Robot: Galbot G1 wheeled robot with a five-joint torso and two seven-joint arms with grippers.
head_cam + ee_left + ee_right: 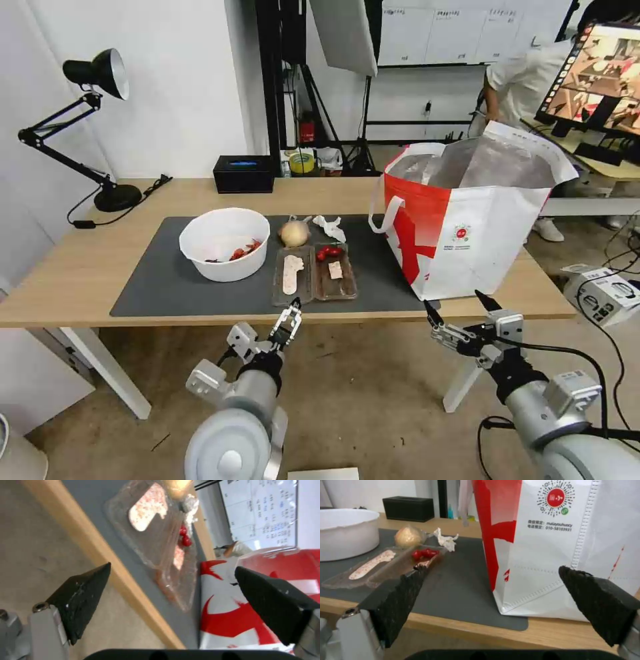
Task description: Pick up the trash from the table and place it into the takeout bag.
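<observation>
both grippers hang above the table's near edge, jaws spread and empty: the left gripper (291,319) lines up just short of the tray (313,272), the right gripper (460,308) faces the bag (467,233), presumably waiting.

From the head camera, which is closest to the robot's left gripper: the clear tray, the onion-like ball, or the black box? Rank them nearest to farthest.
Measured from the left gripper, open at the table's near edge:
1. Clear tray: directly beyond the gripper, on the grey mat's near part.
2. Onion-like ball: behind the tray, at mid-mat.
3. Black box: at the table's far edge, off the mat.
</observation>
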